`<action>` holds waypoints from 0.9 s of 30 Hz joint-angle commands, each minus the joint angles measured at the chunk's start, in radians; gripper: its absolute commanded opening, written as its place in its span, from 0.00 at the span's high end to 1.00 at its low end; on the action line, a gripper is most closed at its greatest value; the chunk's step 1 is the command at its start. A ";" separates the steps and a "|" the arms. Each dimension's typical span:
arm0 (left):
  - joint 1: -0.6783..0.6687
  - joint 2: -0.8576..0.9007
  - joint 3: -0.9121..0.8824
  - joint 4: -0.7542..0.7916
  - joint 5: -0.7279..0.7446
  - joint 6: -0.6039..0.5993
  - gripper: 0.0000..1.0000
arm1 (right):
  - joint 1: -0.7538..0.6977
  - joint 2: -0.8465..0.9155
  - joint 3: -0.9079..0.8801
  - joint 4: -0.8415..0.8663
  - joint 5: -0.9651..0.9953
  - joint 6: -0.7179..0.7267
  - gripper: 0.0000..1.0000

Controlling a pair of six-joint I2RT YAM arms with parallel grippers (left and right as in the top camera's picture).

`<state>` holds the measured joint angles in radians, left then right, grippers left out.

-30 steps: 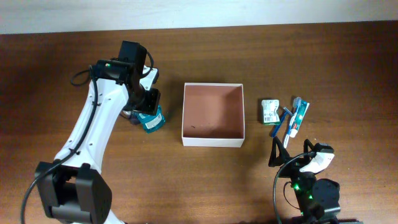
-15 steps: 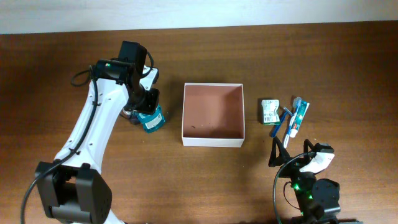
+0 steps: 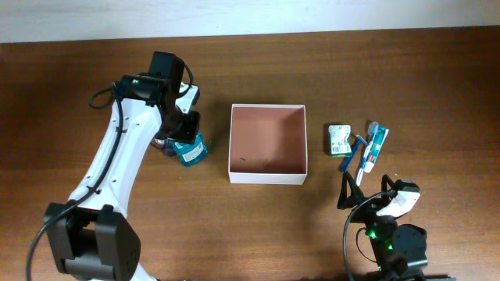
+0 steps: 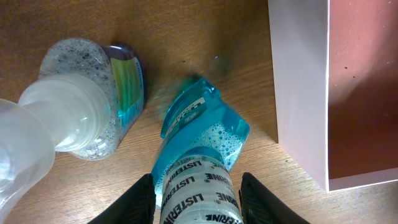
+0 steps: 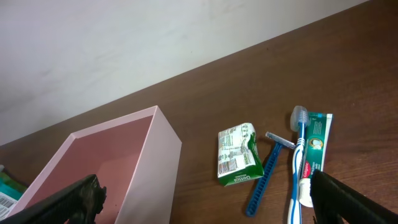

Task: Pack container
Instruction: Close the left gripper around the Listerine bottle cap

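The container [image 3: 267,176], a white-walled square box with a reddish-brown inside, sits mid-table and holds nothing. Its wall shows at the right of the left wrist view [image 4: 298,93] and at the lower left of the right wrist view [image 5: 158,168]. A teal Listerine bottle [image 3: 191,151] stands on the table left of the container. My left gripper [image 3: 186,139] is over its cap end. In the wrist view the gripper [image 4: 198,186] has both fingers pressed close against the bottle [image 4: 199,149]. My right gripper [image 5: 214,205] stands wide open near the front edge [image 3: 365,190], holding nothing.
A second clear bottle with colourless, bubbly gel and a white cap [image 4: 93,118] stands just left of the Listerine. Right of the container lie a green sachet [image 5: 236,155], a blue razor [image 5: 267,174], a toothbrush [image 5: 298,155] and a toothpaste tube [image 5: 317,149].
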<state>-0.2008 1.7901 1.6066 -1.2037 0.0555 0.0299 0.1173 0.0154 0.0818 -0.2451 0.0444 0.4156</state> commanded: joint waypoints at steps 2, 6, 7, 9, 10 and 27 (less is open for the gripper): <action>-0.002 0.011 0.013 -0.002 0.011 0.000 0.56 | -0.006 -0.009 -0.005 -0.005 0.013 0.001 0.02; -0.002 0.015 0.012 -0.005 0.011 0.000 0.56 | -0.006 -0.009 -0.005 -0.005 0.013 0.001 0.02; -0.002 0.016 0.012 -0.005 0.011 0.000 0.56 | -0.006 -0.009 -0.005 -0.005 0.013 0.001 0.02; -0.002 0.018 0.012 -0.006 0.011 0.000 0.56 | -0.006 -0.009 -0.005 -0.005 0.013 0.001 0.02; -0.002 0.019 0.012 -0.007 0.011 0.000 0.56 | -0.006 -0.009 -0.005 -0.005 0.013 0.001 0.02; -0.002 0.023 0.018 -0.008 0.008 0.000 0.80 | -0.006 -0.009 -0.005 -0.005 0.013 0.001 0.02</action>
<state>-0.2008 1.7935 1.6077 -1.2079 0.0494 0.0299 0.1173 0.0154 0.0818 -0.2451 0.0444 0.4156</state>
